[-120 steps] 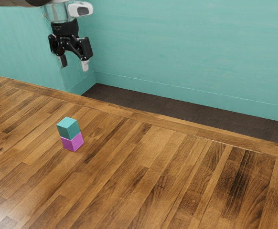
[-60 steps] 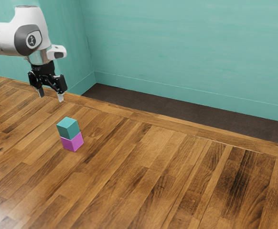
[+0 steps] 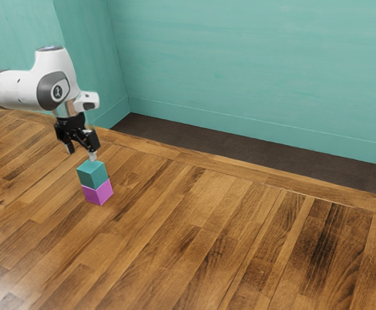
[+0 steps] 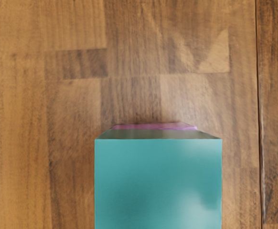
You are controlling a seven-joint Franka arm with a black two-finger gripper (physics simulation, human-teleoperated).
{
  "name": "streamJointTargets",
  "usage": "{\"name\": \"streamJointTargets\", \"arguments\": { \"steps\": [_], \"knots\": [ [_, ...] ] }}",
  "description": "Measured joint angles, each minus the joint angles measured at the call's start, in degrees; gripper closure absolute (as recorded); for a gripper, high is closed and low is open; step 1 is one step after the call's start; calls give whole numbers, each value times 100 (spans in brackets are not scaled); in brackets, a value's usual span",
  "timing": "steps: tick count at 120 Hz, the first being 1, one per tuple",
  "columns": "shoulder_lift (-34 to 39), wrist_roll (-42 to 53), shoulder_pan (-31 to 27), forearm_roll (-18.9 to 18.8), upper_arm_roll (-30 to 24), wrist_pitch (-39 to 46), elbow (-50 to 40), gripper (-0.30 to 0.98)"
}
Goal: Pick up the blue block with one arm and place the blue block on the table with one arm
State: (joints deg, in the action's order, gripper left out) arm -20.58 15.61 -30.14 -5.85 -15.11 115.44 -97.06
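The gripper (image 3: 81,153) is positioned just above the block stack, with its fingers spread and nothing clamped between them. Directly below the hand is the blue block (image 3: 92,175), teal in shade, which is seated upright on the pink block (image 3: 98,192). In the wrist view, the edges of the upper block are seen squared to the hand. The lower block is supported by the wooden table (image 3: 207,258); beyond the table edge, a strip of dark floor (image 3: 240,145) and the teal wall (image 3: 252,64) are seen.

The step in hand is judged to be the final approach before pick-up. Next, the hand should be centred and lowered until the upper block is straddled; the fingers should then be closed on that block only. If the descent is made too deep, the lower block may be caught or shifted. Placement on bare tabletop is to follow.
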Motion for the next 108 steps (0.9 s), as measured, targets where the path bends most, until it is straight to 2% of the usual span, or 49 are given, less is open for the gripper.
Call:
{"name": "streamJointTargets", "arguments": {
  "steps": [26,58,108],
  "knots": [
    [-99,192,10,-103,-10,183,-73,0],
    [86,327,33,-27,-41,372,-408,0],
    [-139,408,99,-59,-28,486,-347,0]
  ]
}}
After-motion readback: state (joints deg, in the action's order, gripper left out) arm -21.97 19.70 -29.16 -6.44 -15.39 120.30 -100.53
